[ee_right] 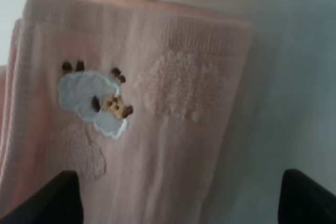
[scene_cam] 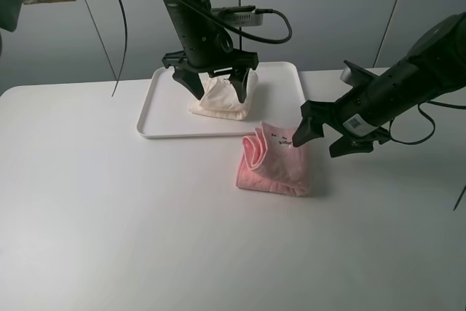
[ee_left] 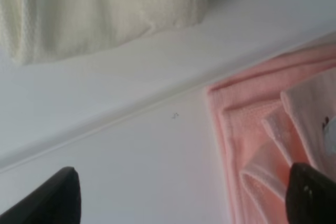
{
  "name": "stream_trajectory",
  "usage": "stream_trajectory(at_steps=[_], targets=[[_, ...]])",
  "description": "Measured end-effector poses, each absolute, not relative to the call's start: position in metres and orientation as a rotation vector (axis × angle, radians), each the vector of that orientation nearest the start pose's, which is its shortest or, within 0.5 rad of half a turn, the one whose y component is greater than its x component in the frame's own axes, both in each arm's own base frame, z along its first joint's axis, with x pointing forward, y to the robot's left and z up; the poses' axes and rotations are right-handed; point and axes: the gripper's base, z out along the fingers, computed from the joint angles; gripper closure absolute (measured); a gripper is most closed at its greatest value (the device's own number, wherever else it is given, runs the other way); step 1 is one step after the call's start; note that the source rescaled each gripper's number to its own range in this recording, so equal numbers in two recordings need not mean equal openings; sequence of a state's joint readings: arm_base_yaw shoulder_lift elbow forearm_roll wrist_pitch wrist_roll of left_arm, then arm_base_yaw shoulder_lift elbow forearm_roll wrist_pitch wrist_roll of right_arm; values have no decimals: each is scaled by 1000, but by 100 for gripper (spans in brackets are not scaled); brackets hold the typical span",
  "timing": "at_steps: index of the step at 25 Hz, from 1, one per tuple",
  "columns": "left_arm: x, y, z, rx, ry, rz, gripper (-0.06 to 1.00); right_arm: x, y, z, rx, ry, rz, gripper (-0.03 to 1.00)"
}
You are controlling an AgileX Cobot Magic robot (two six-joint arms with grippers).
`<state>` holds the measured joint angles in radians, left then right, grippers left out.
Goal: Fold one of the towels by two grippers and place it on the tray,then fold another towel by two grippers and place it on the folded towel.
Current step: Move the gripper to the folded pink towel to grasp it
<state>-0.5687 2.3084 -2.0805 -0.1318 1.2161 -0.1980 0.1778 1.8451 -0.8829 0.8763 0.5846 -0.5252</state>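
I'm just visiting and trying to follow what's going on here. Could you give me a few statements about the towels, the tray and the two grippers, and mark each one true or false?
1. The cream towel lies on the tray. True.
2. The pink towel is stacked on the cream towel. False: it lies on the table, beside the tray.
3. The left gripper is above the tray with its jaws open. True.
4. The right gripper is holding the pink towel up in the air. False: it is open, at the towel's edge, and the towel rests on the table.
5. The pink towel has a small sheep picture. True.
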Motion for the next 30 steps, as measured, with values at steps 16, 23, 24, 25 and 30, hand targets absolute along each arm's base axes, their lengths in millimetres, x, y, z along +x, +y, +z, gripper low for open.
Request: stream_trajectory(at_steps=[16, 23, 24, 25, 30], targets=[[405, -275, 205, 526, 2935, -328, -6, 313, 110, 93, 82, 2975, 797, 17], [405, -275, 205, 522, 2936, -328, -6, 317, 126, 89, 74, 2978, 787, 30], [405, -275, 205, 522, 2936, -328, -6, 317, 126, 88, 75, 2977, 777, 37], [405, -275, 205, 522, 2936, -328, -6, 318, 125, 87, 75, 2976, 766, 46], [405, -275, 205, 522, 2936, -328, -6, 318, 125, 86, 28, 2974, 753, 84]])
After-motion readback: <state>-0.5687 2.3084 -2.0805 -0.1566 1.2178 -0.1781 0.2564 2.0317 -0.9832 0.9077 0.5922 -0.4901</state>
